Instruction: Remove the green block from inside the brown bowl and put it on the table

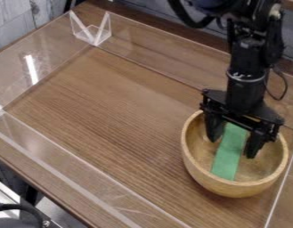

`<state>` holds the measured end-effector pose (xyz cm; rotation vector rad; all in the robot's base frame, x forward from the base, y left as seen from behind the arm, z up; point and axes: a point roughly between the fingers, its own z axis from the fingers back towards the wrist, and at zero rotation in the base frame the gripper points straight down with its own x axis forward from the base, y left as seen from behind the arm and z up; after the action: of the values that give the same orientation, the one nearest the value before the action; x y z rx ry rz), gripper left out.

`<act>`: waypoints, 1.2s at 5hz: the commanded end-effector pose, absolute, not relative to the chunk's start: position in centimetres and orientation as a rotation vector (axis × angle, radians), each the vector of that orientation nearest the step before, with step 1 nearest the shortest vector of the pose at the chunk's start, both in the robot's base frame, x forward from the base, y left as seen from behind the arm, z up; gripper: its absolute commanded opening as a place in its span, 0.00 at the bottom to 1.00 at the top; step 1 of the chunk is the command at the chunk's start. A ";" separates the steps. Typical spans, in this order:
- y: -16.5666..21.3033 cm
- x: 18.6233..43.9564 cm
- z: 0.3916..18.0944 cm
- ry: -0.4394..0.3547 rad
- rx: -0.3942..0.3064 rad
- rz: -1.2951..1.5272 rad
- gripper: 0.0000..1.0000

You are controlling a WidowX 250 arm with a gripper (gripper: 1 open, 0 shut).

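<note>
- No text, label, brand, number or sign can be read anywhere in the camera view.
</note>
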<state>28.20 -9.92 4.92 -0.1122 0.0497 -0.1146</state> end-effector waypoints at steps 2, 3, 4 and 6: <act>-9.7 29.0 4.9 0.003 -0.124 -0.103 1.00; -9.7 29.1 4.6 0.000 -0.125 -0.099 0.00; -9.7 29.0 4.8 0.001 -0.127 -0.097 0.00; -9.6 28.9 5.4 0.006 -0.129 -0.093 0.00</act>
<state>28.04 -9.79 3.66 -0.1152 0.0652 -0.1005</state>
